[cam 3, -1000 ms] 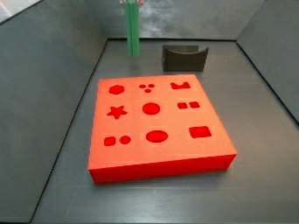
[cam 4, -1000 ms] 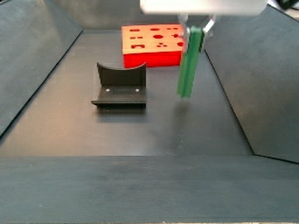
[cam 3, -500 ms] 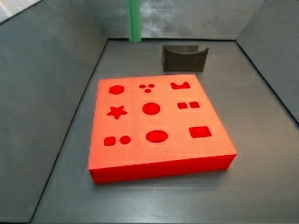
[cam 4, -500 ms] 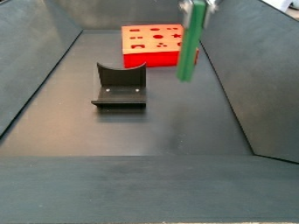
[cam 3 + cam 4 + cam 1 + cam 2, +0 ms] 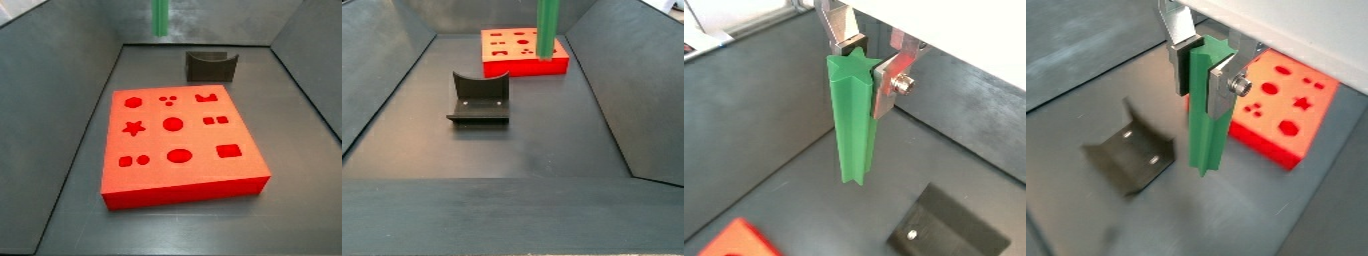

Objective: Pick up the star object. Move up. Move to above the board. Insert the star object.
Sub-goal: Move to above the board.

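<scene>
The star object is a tall green peg with a star-shaped end, seen in both wrist views (image 5: 851,120) (image 5: 1207,130). My gripper (image 5: 862,62) (image 5: 1207,65) is shut on its upper end and holds it upright, well above the floor. In both side views only the peg's lower part (image 5: 160,18) (image 5: 549,28) shows, hanging from the upper edge; the gripper itself is out of frame there. The board (image 5: 187,190) (image 5: 523,67) (image 5: 1287,110) is a flat red block with shaped holes, among them a star hole (image 5: 134,127). The peg hangs beside the board, not over it.
The dark fixture (image 5: 210,66) (image 5: 478,100) (image 5: 1126,160) (image 5: 951,235) stands on the grey floor near the board's far end. Sloping grey walls (image 5: 54,90) (image 5: 616,80) enclose the floor on all sides.
The gripper has risen with the green peg. The peg's lower end is now much higher in both side views. Board and fixture have not moved.
</scene>
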{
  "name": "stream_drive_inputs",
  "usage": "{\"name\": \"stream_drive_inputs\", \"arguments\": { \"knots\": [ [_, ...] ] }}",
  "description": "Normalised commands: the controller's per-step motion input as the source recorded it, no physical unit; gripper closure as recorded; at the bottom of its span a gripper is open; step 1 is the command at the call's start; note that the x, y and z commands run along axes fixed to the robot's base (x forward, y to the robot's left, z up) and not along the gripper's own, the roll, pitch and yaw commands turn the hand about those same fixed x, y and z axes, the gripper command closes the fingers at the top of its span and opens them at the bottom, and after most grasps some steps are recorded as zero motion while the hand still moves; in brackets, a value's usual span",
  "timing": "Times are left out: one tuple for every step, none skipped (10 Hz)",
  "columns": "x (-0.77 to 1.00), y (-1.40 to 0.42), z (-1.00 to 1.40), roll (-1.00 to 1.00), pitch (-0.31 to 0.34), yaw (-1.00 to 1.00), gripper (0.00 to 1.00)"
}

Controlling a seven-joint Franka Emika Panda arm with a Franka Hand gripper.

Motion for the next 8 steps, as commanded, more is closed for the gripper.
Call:
{"name": "stream_drive_inputs", "arguments": {
  "knots": [
    [0.08, -1.0, 0.35, 0.07, 0.122, -0.06, 1.0],
    [0.08, -1.0, 0.35, 0.04, 0.094, -0.03, 1.0],
    [0.08, -1.0, 0.36, 0.02, 0.081, -0.01, 1.0],
    [0.08, -1.0, 0.36, 0.0, 0.061, 0.0, 1.0],
    [0.08, -1.0, 0.36, -0.01, 0.051, 0.0, 1.0],
    [0.09, -1.0, 0.36, 0.0, 0.053, 0.0, 1.0],
    [0.1, -1.0, 0.37, 0.0, 0.065, 0.01, 1.0],
    [0.11, -1.0, 0.37, 0.0, 0.077, 0.01, 1.0]
  ]
}}
